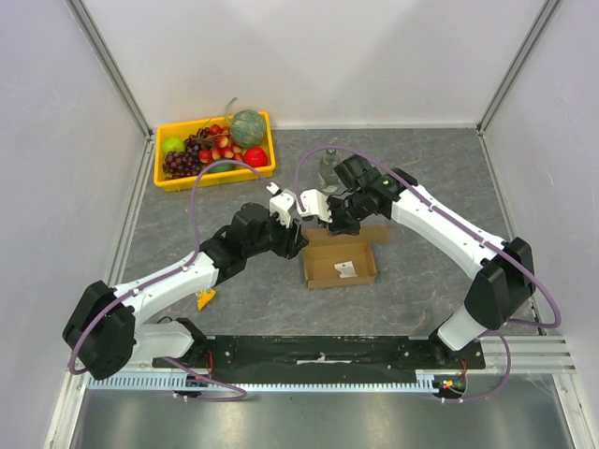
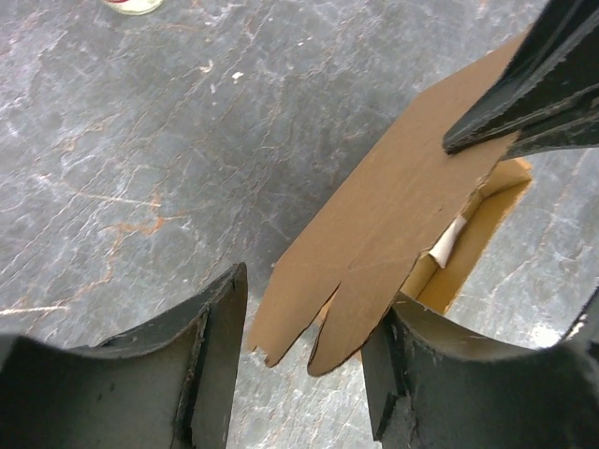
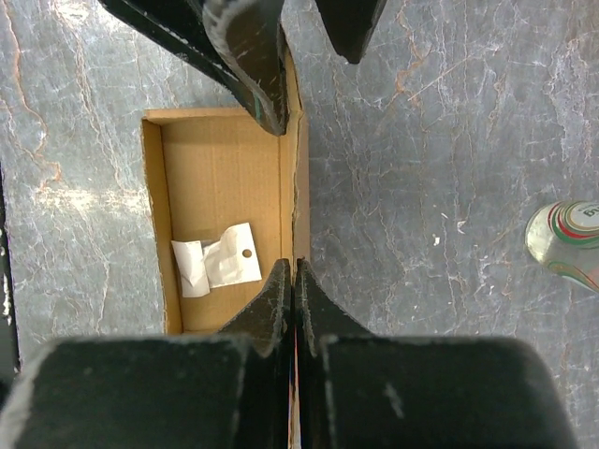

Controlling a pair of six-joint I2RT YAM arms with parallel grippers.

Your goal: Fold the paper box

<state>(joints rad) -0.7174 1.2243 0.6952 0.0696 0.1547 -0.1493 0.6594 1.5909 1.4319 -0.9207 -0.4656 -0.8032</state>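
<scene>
The paper box (image 1: 342,264) is a brown cardboard tray lying open on the table centre, with a white paper slip (image 3: 217,260) inside. Its lid flap (image 2: 374,224) stands up along the far side. My right gripper (image 3: 294,269) is shut on the top edge of that flap; in the top view it (image 1: 325,213) sits over the middle of the box's far side. My left gripper (image 2: 304,346) is open, its fingers either side of the flap's notched end tabs, the right finger (image 2: 412,365) close against the cardboard. It (image 1: 298,232) shows at the box's left end in the top view.
A yellow tray (image 1: 215,181) of fruit stands at the back left. A clear bottle stands behind the box, also in the right wrist view (image 3: 566,245). A small yellow piece (image 1: 205,298) lies near the left arm.
</scene>
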